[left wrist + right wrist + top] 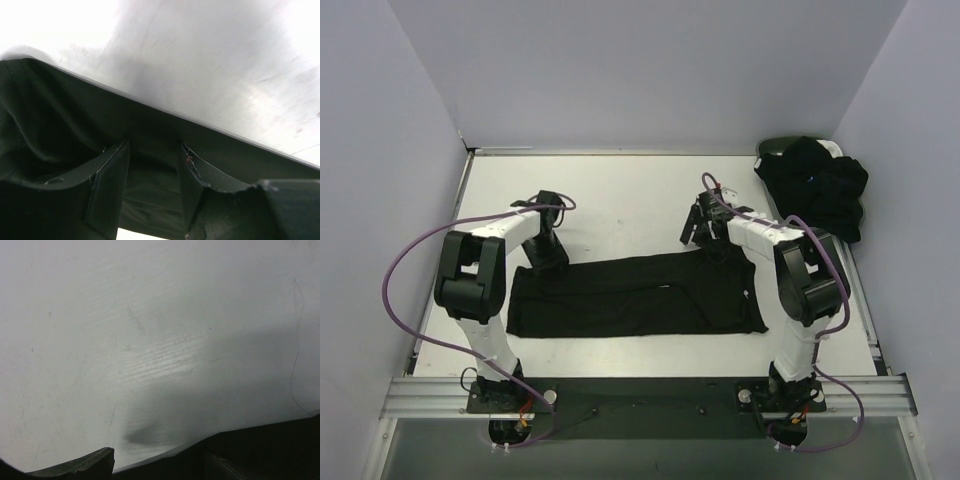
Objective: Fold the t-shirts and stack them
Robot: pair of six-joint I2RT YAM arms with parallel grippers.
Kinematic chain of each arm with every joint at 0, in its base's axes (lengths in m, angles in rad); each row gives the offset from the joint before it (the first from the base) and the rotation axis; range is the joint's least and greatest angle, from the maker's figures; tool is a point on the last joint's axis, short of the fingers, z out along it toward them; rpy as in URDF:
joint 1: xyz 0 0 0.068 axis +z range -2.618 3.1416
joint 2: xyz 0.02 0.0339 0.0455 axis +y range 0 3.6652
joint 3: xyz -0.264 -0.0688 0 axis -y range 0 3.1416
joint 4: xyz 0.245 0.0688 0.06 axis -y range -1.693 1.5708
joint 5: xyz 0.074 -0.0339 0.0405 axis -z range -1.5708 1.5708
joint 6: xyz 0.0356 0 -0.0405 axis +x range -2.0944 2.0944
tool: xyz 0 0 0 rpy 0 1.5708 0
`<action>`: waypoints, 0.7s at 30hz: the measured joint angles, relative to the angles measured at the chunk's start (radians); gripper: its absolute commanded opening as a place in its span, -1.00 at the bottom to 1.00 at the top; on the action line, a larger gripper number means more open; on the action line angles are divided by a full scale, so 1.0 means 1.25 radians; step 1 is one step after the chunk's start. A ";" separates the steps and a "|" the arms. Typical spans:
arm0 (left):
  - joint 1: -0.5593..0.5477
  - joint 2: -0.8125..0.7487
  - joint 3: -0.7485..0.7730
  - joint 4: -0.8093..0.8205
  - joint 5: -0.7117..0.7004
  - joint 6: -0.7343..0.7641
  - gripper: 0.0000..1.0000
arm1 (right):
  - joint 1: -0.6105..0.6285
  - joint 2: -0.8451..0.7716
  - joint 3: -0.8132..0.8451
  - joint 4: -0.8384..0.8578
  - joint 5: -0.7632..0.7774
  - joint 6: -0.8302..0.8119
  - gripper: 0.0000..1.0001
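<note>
Black tee flat on tbl.

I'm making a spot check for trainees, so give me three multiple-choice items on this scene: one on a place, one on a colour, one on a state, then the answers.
1. Where is the heap of clothes? A) far right corner B) far left corner C) between the arm bases
2. What colour is the spread shirt? A) white B) black C) red
3. How do the jaws of the right gripper stand? A) shut on the shirt B) open C) shut, empty

Answers: A, it lies at the far right of the table; B, it is dark against the pale top; B, the wrist view shows the fingers apart with nothing clamped.
</note>
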 measured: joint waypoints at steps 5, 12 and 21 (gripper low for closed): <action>0.001 0.073 0.101 -0.011 0.001 0.001 0.04 | -0.047 0.072 0.100 -0.015 -0.017 -0.013 0.43; 0.016 0.188 0.281 -0.017 0.014 0.009 0.04 | -0.084 0.182 0.270 -0.064 -0.025 -0.039 0.44; 0.022 0.133 0.357 -0.017 0.023 0.035 0.04 | -0.061 0.157 0.294 -0.096 -0.001 -0.104 0.53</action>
